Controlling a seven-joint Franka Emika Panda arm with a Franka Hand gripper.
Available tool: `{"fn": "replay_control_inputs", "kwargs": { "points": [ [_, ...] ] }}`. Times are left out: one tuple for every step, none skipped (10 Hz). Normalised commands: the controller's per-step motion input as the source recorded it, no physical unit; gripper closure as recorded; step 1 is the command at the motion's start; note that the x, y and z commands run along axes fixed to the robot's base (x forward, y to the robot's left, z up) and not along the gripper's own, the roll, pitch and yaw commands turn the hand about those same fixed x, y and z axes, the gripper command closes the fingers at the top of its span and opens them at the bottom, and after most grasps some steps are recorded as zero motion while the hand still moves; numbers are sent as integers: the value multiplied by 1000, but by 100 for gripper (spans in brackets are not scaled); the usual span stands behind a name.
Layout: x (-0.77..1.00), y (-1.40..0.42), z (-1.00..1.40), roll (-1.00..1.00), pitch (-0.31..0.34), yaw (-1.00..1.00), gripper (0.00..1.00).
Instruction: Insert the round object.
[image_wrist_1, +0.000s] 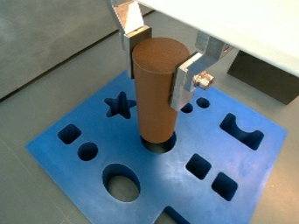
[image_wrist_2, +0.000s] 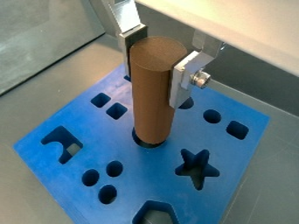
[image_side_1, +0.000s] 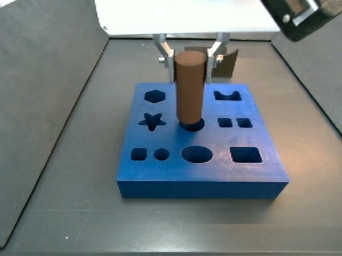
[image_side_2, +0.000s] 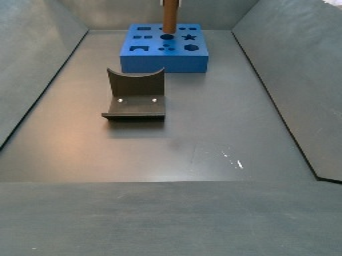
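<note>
The round object (image_wrist_1: 156, 87), a tall brown wood-like peg, is held upright with its lower end just above a round hole near the middle of the blue block (image_wrist_1: 251, 166). It shows the same way in both wrist views (image_wrist_2: 152, 87) and in both side views (image_side_1: 190, 90) (image_side_2: 170, 12). My gripper (image_wrist_1: 160, 70) comes down from above and straddles the peg's upper part. One silver finger (image_wrist_2: 184, 77) lies flat against the peg's side. The second finger is partly hidden behind the peg's top. The gripper (image_side_1: 191, 60) looks shut on the peg.
The blue block (image_side_1: 201, 175) has other cutouts: a star (image_wrist_1: 119, 107), an oval (image_wrist_1: 121, 184), an arch (image_wrist_1: 243, 129), squares and small rounds. A dark grey piece (image_wrist_1: 263, 77) lies just beyond the block. The fixture (image_side_2: 136, 95) stands on the grey floor, away from the block (image_side_2: 167, 62). Grey walls enclose the floor.
</note>
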Motion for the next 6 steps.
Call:
{"fn": "replay_control_inputs", "kwargs": {
  "points": [
    [51, 0, -291, 0, 0, 0, 100],
    [117, -20, -303, -11, 0, 0, 100],
    [160, 0, -297, 0, 0, -26, 100],
    [197, 0, -291, 0, 0, -37, 100],
    [209, 0, -274, 11, 0, -40, 100],
    [240, 0, -294, 20, 0, -43, 100]
  ]
}}
